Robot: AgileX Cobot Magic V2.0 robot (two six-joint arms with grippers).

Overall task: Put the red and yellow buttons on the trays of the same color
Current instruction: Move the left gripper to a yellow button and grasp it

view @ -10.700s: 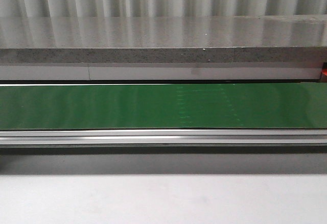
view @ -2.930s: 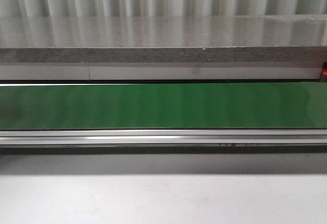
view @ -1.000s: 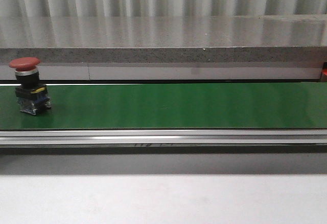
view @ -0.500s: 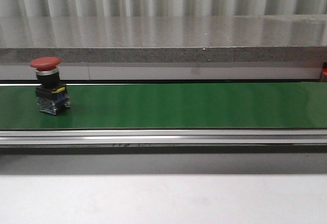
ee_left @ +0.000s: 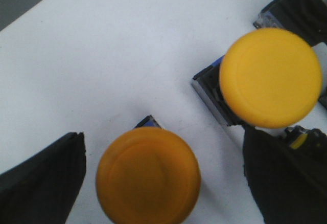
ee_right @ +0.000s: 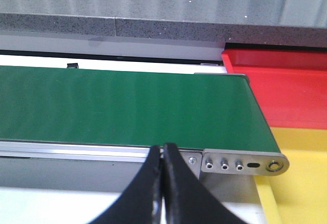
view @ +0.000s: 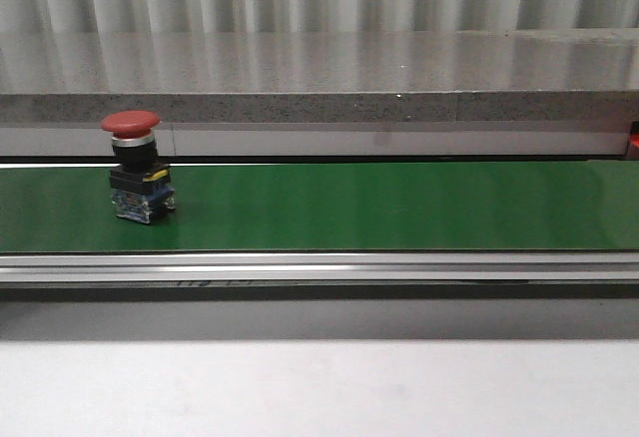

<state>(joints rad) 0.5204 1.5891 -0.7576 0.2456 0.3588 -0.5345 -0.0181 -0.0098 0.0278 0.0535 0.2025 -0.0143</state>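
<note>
Red button point(view: 134, 166) upright on green belt point(view: 399, 206) toward its L end; L pincer point(ee_left: 163, 183) fingers apart, straddling a yellow button point(ee_left: 148, 175) on white surface point(ee_left: 112, 55), 2nd yellow button point(ee_left: 271, 77) beside; R pincer point(ee_right: 163, 170) fingers together, near belt end w/ red tray point(ee_right: 286, 88) & yellow tray point(ee_right: 301, 183).

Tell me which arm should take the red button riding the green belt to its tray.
Probably the right. Its pincer, shut, waits at the belt's end beside the red tray. The left pincer hangs open over yellow buttons. The red button is on the belt's left part.
</note>
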